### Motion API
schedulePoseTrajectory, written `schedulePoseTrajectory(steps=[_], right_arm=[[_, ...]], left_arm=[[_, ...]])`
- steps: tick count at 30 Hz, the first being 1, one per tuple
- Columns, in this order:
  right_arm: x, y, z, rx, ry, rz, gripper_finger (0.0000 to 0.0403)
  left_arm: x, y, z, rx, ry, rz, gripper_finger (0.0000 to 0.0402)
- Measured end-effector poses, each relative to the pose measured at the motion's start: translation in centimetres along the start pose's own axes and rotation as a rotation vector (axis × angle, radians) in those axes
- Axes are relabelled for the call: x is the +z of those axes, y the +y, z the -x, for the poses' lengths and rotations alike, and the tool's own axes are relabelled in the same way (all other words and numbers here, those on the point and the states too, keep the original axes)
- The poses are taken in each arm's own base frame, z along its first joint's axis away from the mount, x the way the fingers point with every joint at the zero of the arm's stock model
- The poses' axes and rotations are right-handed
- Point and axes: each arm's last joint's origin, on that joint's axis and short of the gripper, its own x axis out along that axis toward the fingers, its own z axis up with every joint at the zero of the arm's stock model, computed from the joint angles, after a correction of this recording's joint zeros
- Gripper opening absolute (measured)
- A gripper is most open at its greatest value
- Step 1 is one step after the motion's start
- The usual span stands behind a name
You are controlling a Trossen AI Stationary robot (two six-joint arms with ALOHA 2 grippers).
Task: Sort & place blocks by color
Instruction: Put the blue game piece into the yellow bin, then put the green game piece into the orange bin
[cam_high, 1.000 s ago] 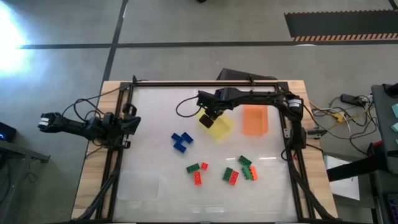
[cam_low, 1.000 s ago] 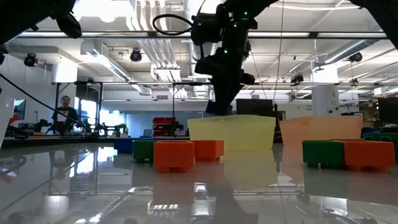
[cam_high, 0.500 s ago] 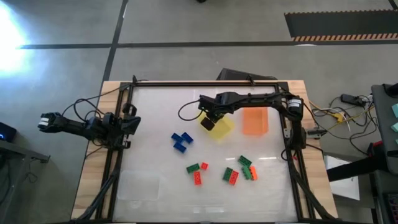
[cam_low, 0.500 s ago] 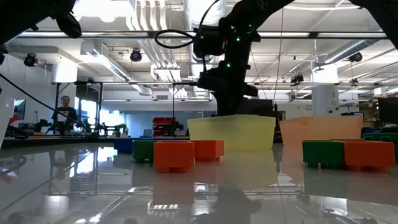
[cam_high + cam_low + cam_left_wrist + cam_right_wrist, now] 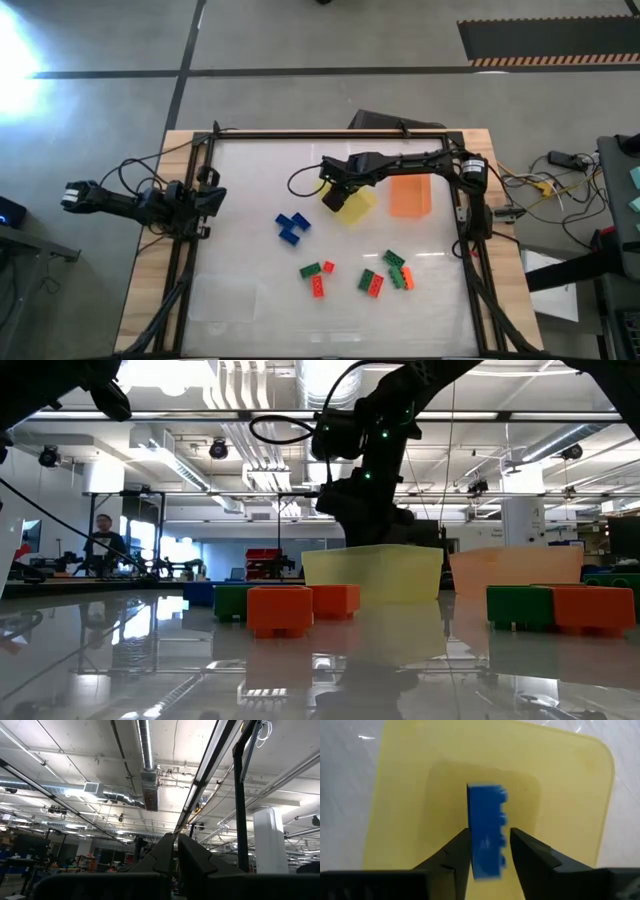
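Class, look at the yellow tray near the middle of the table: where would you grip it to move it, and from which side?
Grip the yellow tray by its thin upright rim, coming straight down from above. It is an open, shallow box with raised walls, so one finger can go inside and one outside. Choose the wall away from the right pincer, which hangs over it.

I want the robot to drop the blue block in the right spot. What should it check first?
1. Blue block between right gripper fingers: ok.
2. Block over yellow tray: ok.
3. Fingers fully let go of the block: cannot tell.
4. Yellow tray free of other blocks: ok in the wrist view.
5. Left gripper out of the way, shut, above the table's left side: ok.
6. Other blue blocks left on table to sort: not ok yet.
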Motion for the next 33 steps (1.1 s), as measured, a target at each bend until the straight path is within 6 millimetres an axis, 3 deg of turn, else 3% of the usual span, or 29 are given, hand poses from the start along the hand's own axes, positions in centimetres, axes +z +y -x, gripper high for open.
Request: schedulePoseTrajectory(steps=[8,19,26,33], right_arm=[[0.3,0.1,0.5,-0.001,0.004,0.001,0.0179],[1.1,3.1,5.5,0.027,0.019,0.089,0.0167],[-1.0,6.4,8.5,0.153,0.087,0.185,0.0157],[-3.7,9.2,9.7,0.249,0.206,0.180,0.0165]], left_arm=[[0.0,0.0,0.0,0.000,0.000,0.000,0.0010],[0.0,0.0,0.0,0.000,0.000,0.002,0.0010],[0.0,0.0,0.0,0.000,0.001,0.004,0.0010],[0.0,0.0,0.0,0.000,0.001,0.008,0.0010]])
